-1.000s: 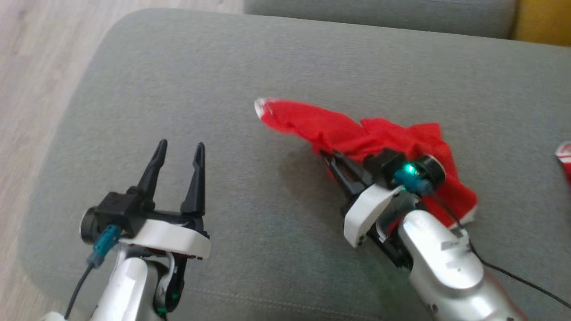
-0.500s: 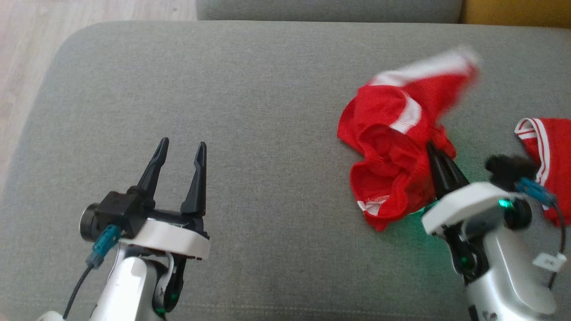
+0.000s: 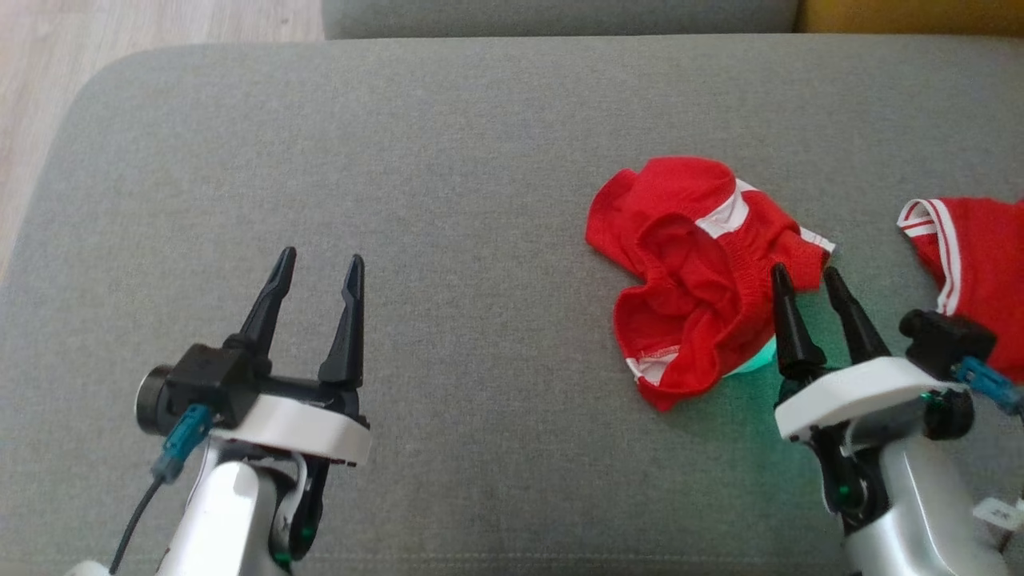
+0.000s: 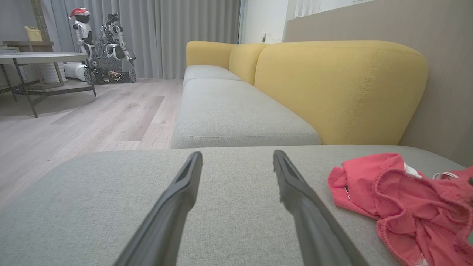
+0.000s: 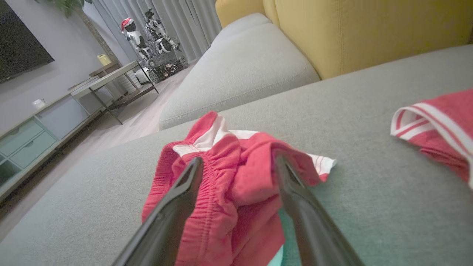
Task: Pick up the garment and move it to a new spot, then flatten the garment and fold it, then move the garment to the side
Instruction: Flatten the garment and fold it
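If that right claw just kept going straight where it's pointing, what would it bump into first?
Most likely the garment: the open right gripper points straight into its crumpled heap on the cushion. How near it is, I cannot tell.

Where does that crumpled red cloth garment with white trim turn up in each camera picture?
Head view: crumpled red cloth garment, right of centre.
Left wrist view: garment, lower right corner.
Right wrist view: garment, bottom centre.
Shared landmark: yellow sofa backrest.
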Robot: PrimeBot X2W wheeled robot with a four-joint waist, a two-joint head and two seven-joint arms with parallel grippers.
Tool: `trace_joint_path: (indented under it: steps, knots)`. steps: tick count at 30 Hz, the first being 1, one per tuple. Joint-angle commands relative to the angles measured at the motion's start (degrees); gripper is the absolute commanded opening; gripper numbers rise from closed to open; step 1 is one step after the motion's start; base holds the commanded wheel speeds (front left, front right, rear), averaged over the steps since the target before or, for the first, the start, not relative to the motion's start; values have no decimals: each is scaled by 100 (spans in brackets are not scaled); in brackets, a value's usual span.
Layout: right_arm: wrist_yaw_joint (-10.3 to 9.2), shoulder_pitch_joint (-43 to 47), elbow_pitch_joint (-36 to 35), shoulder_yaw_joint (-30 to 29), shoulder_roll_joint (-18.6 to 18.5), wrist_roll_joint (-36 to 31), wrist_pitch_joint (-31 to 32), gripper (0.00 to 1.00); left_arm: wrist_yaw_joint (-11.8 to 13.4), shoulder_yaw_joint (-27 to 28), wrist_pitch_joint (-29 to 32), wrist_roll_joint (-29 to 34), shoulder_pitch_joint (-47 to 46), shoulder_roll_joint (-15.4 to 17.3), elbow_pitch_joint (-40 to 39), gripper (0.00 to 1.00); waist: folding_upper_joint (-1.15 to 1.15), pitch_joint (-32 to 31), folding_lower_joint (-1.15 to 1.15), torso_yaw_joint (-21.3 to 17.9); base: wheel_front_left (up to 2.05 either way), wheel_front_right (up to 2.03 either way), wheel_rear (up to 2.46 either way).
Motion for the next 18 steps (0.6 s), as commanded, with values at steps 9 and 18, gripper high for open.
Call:
trace_joint_path:
  steps: [9,18]
  knots:
    - [-4,466,-1466,130,-377,-1095,-34,100,123,350,-43,119,203,155,-330,100,0,-262,0,-180,0,0,0]
    - [-4,1197,-2592,300,-219,-1481,377,100,197,365,-31,128,535,258,-416,100,0,-472,0,-312,0,0,0]
